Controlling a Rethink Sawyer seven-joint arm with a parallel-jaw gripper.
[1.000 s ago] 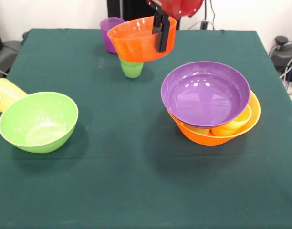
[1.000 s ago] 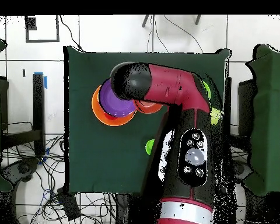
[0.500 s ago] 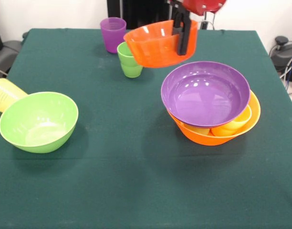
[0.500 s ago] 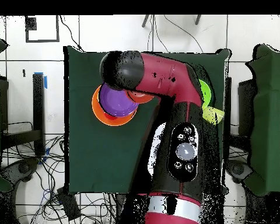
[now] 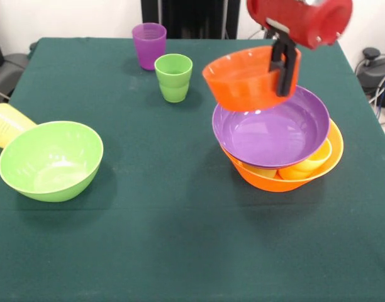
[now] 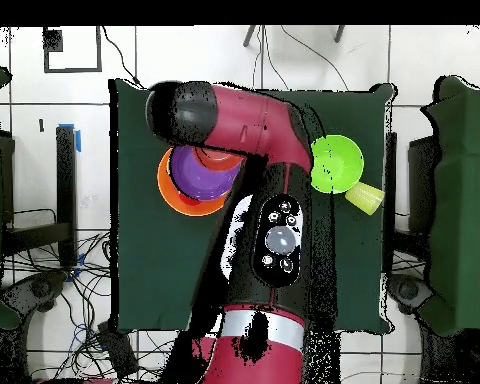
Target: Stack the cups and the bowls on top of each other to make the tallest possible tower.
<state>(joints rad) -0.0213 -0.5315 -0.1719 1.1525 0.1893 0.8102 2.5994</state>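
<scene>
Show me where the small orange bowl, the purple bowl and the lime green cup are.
small orange bowl point(image 5: 243, 85), front view, on its outer wall.
purple bowl point(image 5: 268, 135), front view, on its inner floor.
lime green cup point(image 5: 173, 78), front view, on its side wall.

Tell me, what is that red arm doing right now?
Pincer shut on small orange bowl, held above the purple bowl. Purple bowl sits atop the yellow-orange bowl. Nothing blocking the drop.
</scene>
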